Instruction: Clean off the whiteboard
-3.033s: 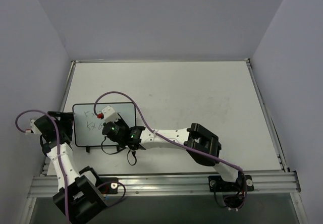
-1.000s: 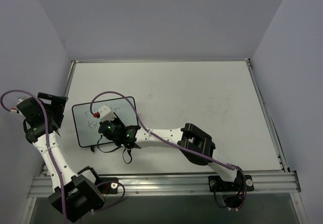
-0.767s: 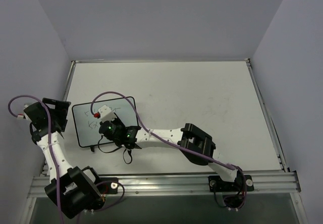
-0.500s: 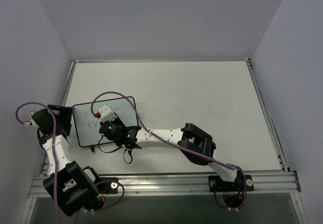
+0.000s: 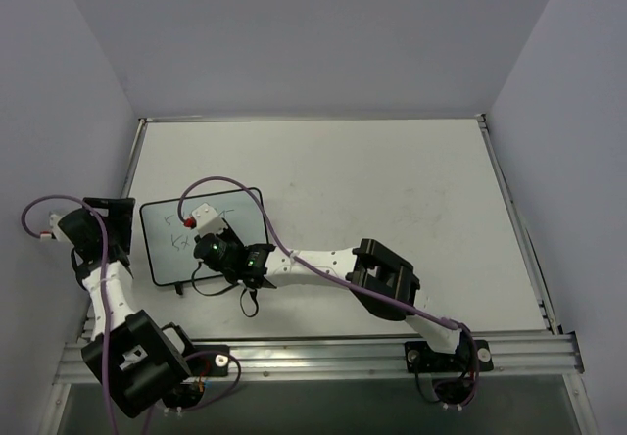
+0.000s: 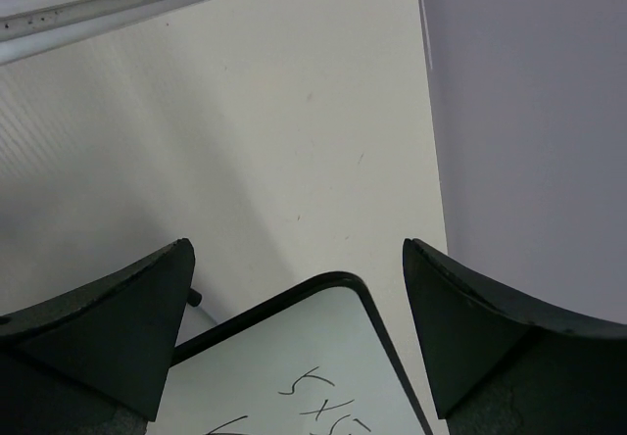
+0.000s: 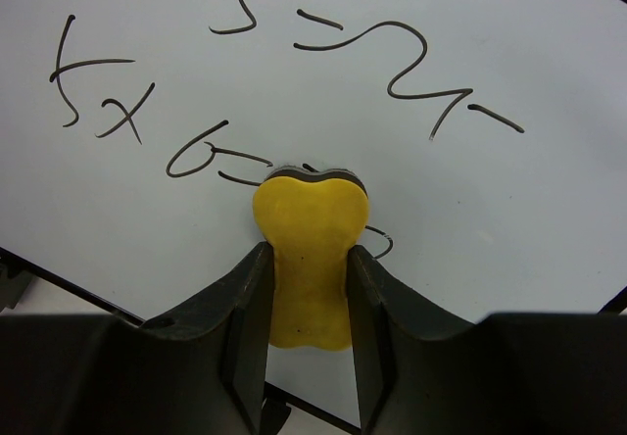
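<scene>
Right gripper (image 7: 309, 251) clamped on yellow block (image 7: 312, 215): soft, squeezed to waist shape, dark tip touching whiteboard (image 7: 470, 33) directly under gripper. Board glossy white, thin black frame, rounded corners, black handwriting. Left gripper (image 6: 296, 249) spread wide, empty, just beside board's left edge, over pale matte surface (image 6: 245, 131).

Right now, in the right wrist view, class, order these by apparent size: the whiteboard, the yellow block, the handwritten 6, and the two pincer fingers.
1. whiteboard, fills most of the frame.
2. yellow block.
3. handwritten 6.
Unranked: the pincer fingers look alike, nearest the camera and cropped.
</scene>
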Available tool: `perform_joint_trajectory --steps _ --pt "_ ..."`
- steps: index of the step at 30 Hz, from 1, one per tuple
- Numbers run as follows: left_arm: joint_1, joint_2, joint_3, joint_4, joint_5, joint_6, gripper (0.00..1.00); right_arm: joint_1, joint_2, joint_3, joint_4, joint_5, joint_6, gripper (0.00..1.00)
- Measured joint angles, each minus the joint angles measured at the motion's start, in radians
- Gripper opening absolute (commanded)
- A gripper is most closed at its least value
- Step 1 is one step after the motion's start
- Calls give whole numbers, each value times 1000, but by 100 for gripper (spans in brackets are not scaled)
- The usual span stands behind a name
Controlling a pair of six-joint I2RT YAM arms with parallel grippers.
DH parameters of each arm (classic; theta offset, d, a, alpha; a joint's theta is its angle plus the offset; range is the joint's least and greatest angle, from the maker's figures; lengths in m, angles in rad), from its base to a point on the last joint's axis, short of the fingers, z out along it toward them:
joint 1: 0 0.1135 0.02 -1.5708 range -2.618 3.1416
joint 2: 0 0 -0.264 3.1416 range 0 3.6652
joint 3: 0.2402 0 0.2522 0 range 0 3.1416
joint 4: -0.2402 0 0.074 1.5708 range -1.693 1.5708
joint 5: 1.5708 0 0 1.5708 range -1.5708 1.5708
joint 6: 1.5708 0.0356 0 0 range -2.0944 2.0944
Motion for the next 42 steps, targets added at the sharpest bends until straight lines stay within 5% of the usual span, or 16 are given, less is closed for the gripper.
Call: perform_joint_trajectory --steps 5,22,42 --pt "-3 71 141 -92 -18 20 100 0 0 0 0 0 0 2" --pt "-58 365 529 -570 -32 284 82 -1 0 0 0 -2 6 2" --pt "-63 435 724 -859 -45 378 84 -6 -3 -7 11 -13 24 2"
